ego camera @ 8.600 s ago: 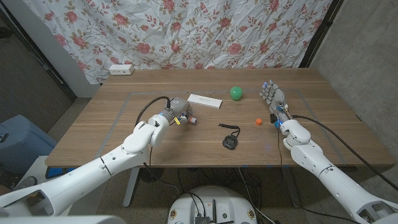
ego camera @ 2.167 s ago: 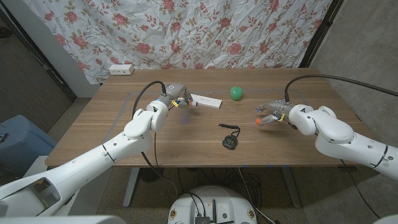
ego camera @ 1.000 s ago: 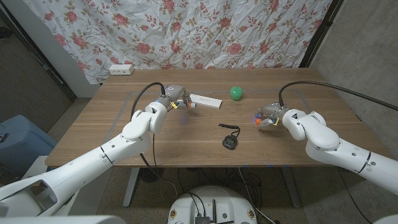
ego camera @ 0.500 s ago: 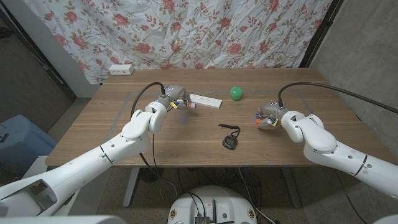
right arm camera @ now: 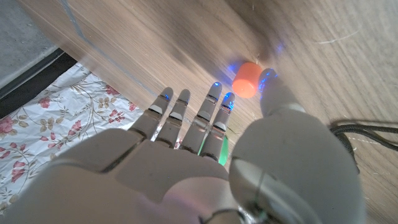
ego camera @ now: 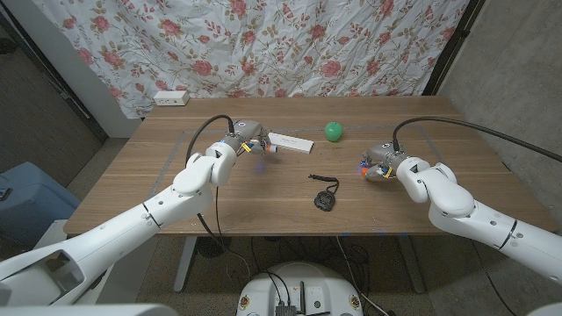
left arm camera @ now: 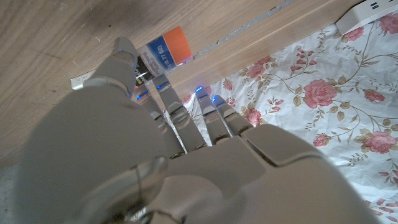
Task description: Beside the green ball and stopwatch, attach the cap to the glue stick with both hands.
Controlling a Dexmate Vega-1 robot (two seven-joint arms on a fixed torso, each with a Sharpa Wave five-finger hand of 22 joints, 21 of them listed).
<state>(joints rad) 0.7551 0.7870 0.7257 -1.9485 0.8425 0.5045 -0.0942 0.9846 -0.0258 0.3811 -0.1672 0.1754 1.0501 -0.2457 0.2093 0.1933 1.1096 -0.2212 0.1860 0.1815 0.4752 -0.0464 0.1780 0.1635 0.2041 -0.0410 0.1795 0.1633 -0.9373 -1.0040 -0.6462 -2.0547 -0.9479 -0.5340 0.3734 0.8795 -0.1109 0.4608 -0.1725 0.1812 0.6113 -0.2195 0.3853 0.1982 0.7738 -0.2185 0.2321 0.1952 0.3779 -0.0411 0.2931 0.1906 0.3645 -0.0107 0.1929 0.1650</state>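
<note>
The right hand point(ego camera: 379, 163) has closed in on the orange cap point(right arm camera: 246, 79), fingers spread and not yet pinching, while the left hand point(ego camera: 246, 140) keeps gripping the glue stick point(left arm camera: 163, 52).

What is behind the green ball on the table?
Behind the green ball there is bare wooden table, then a curtain with flowers. The spot of table right under the ball is covered, so that part cannot be seen.
</note>
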